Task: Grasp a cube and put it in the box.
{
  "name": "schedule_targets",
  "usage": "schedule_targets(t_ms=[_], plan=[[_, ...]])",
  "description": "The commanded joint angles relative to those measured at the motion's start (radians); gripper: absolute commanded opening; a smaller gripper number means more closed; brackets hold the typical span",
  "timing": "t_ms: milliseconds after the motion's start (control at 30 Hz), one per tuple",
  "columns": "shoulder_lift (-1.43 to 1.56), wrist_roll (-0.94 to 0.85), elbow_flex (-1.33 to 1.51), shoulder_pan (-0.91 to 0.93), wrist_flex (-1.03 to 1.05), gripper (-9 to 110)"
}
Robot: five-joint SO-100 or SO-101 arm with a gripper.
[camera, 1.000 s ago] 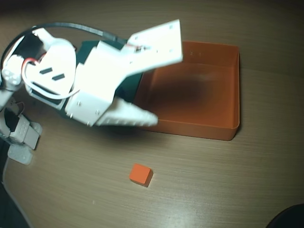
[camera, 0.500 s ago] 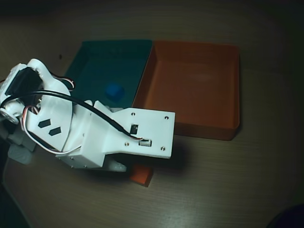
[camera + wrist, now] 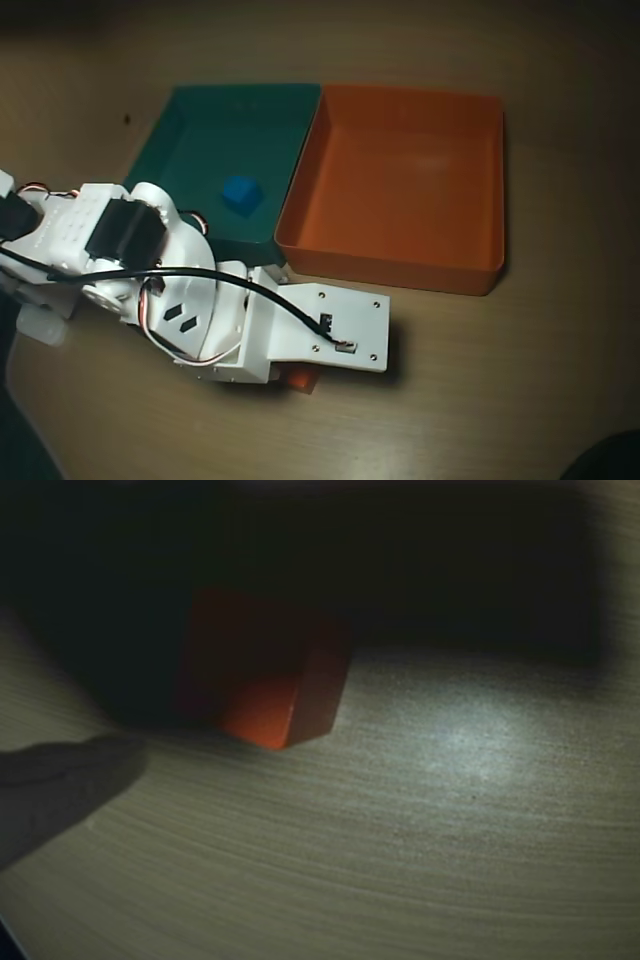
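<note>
The arm is lowered over the cube (image 3: 300, 379), which rests on the bench (image 3: 500, 400) near the overhead view's lower centre, well apart from the box (image 3: 488, 180). In that view only a small corner of the cube shows below the white wrist plate (image 3: 325, 328); the rest is covered.

In the wrist view the cube (image 3: 265, 675) sits in deep shadow on the wood grain, with 1 of the fingers (image 3: 60, 780) visible at the lower left, beside the cube but apart from it. The other finger is not visible, but the fingers are open, though how wide cannot be determined — no contact with the cube is shown.

Task status:
- Approach: still under way, the arm is positioned directly above the cube.
- Grasp: not yet confirmed.
- Lift, transfer and release into the box: outstanding.

The box is empty. The teal-green tray (image 3: 190, 130) at its left holds 1 blue cube (image 3: 241, 194) — neither belongs to this task.
</note>
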Motion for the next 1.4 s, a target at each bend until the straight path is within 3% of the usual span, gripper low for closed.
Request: schedule_targets(t_ms=[0,1000,1133,1367], plan=[[0.015,-0.008,-0.026,0.006,-0.043,40],[-0.126,0.011,-0.006,0.044,-0.124,40],[-0.166,0.012,-0.006,0.043,-0.124,30],[-0.176,0.015,-0.006,0.043,-0.120,-1]])
